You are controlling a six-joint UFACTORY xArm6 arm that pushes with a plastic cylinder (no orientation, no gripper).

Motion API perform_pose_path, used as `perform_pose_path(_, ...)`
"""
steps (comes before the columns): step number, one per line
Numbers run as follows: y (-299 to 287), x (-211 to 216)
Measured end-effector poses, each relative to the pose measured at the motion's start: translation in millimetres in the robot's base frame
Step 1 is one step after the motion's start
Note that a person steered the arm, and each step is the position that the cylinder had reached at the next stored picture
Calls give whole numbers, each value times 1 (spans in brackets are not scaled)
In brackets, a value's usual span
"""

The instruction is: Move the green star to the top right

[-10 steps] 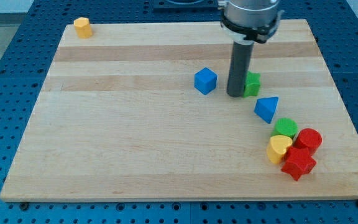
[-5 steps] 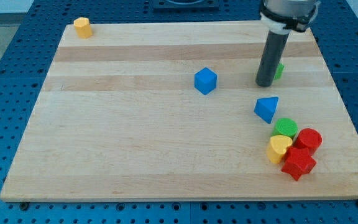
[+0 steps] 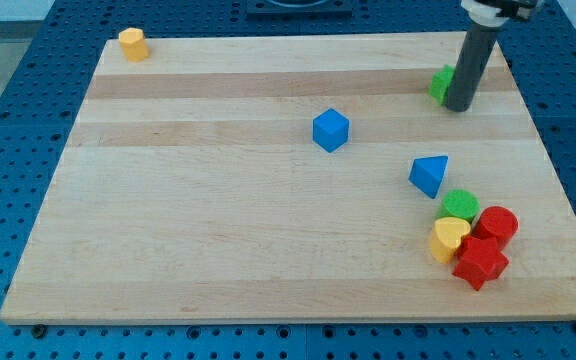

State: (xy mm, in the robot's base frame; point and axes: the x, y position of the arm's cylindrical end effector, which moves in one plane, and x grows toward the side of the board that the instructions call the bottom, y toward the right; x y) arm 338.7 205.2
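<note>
One rod, no jaws to spread or press: my tip (image 3: 457, 108) down on the wooden board (image 3: 218, 220), touching the green star (image 3: 440, 83) from the view's right. Star near the board's top right. Blue cube (image 3: 331, 130) mid-board; blue triangular block (image 3: 429, 175) below the star.

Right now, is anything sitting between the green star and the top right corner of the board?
No block is. Only my tip is there, against the green star on its right side toward that corner. The blue cube and most other blocks lie lower on the wooden board.
</note>
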Motion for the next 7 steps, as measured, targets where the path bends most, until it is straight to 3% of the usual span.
perform_pose_path(3,-13,-63)
perform_pose_path(4,-39,-73)
perform_pose_path(7,-45,-87)
